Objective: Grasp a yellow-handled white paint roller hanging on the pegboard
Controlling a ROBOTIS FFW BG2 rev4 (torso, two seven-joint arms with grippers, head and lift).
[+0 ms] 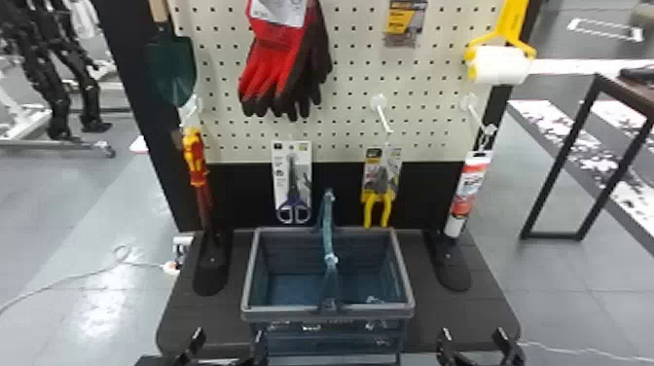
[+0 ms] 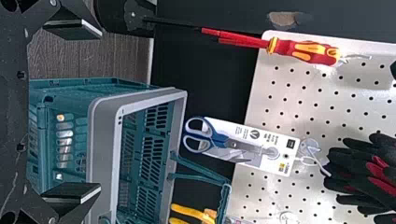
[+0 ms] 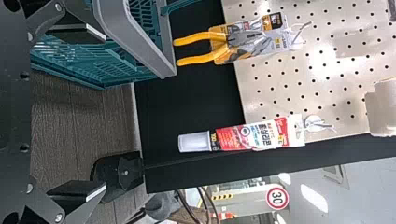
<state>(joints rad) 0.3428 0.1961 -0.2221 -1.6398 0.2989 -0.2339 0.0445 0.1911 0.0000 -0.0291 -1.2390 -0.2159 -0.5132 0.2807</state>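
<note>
The yellow-handled white paint roller (image 1: 497, 57) hangs at the top right corner of the pegboard (image 1: 355, 112), its white sleeve lying crosswise under the yellow frame. An edge of that white sleeve (image 3: 380, 107) appears in the right wrist view. My left gripper (image 1: 225, 346) sits low at the bottom edge, left of the basket, open with nothing between its fingers (image 2: 74, 192). My right gripper (image 1: 479, 346) sits at the bottom edge right of the basket, also open and empty, its fingers (image 3: 79, 190) spread wide. Both are far below the roller.
A teal basket (image 1: 327, 311) with an upright handle stands on the black table between the grippers. The board also holds red-and-black gloves (image 1: 284, 58), a red screwdriver (image 1: 195, 160), scissors (image 1: 292, 182), yellow pliers (image 1: 378, 187), a sealant tube (image 1: 466, 192) and a green trowel (image 1: 171, 68).
</note>
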